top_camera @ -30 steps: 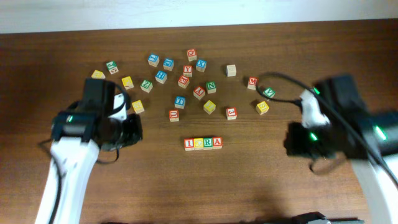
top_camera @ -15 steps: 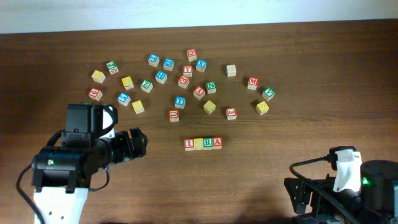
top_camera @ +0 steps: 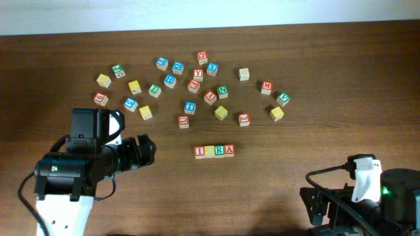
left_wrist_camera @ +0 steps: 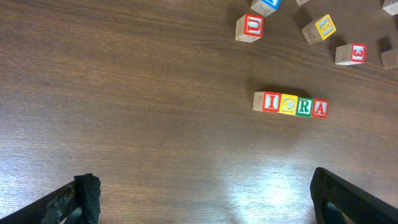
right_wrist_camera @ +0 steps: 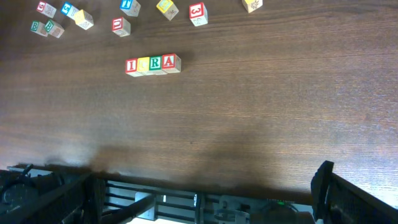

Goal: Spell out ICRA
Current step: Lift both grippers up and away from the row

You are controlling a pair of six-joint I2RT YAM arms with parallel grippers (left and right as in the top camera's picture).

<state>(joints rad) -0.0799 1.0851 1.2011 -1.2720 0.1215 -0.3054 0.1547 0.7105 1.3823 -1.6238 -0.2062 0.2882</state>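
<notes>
Four letter cubes stand side by side in a row at mid-table: the I point(top_camera: 199, 151), C point(top_camera: 209, 151), R point(top_camera: 219, 151) and A point(top_camera: 229, 150), reading ICRA left to right. The left wrist view shows the same row, I point(left_wrist_camera: 271, 102) through A point(left_wrist_camera: 319, 108). In the right wrist view it runs from I point(right_wrist_camera: 131, 65) to A point(right_wrist_camera: 168, 61). My left gripper point(top_camera: 146, 152) hangs open left of the row, well apart from it, its jaws wide with only bare wood between them point(left_wrist_camera: 205, 199). My right gripper point(top_camera: 314, 208) is open at the front right, over the table's edge point(right_wrist_camera: 205, 193).
Several loose letter cubes lie scattered behind the row, the nearest a red U point(top_camera: 184, 121), a yellow cube point(top_camera: 221, 112) and a red 3 point(top_camera: 244, 118). The table's front edge point(right_wrist_camera: 249, 180) shows in the right wrist view, with dark framework below it.
A second ago both arms were farther up the table; they drew back toward the front edge. In the last half second nothing moved. The ICRA row stayed put.
</notes>
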